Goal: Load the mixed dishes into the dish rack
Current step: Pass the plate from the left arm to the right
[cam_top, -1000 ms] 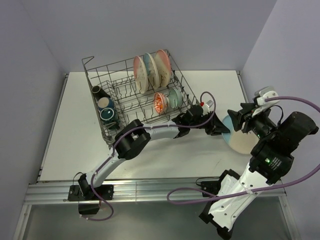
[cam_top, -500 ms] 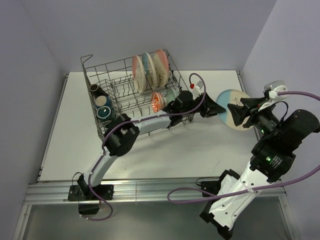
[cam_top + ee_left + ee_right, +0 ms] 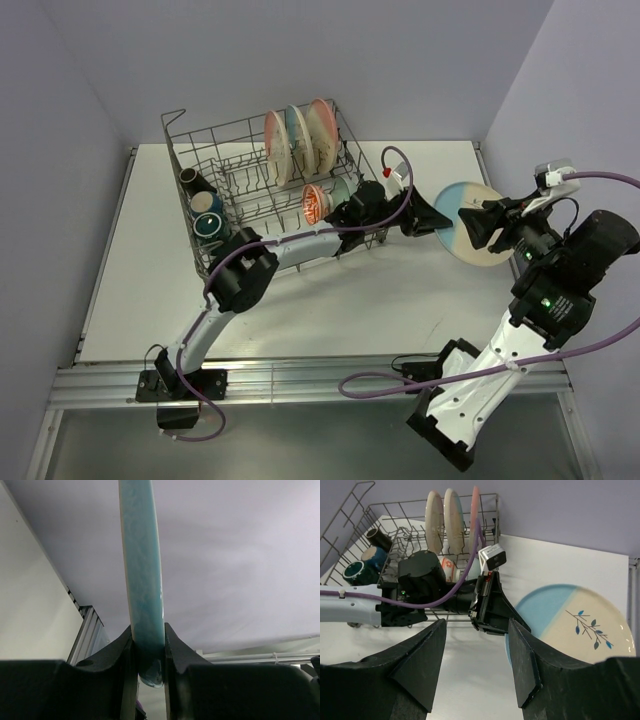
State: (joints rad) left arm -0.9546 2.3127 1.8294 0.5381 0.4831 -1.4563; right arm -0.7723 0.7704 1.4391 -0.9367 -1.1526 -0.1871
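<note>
The grey wire dish rack (image 3: 190, 150) stands at the back left. It holds three upright plates (image 3: 298, 140), an orange-red bowl (image 3: 316, 203), a pale green bowl (image 3: 345, 187) and mugs (image 3: 205, 212). My left gripper (image 3: 432, 216) reaches out to the right of the rack and is shut on the rim of a light blue and cream plate (image 3: 472, 198), which it holds off the table. In the left wrist view the blue rim (image 3: 142, 570) is pinched between both fingers. My right gripper (image 3: 478, 224) hangs open over this plate (image 3: 575, 620), touching nothing.
The white table (image 3: 300, 300) has purple walls at the back and both sides. A metal rail (image 3: 300, 380) runs along the near edge. The left arm's purple cable (image 3: 395, 165) loops above its wrist beside the rack's right wall.
My left gripper has lifted the plate off the table and carried it up and back. My right gripper stayed at about the same height. Both have moved only slowly for the last half second.
</note>
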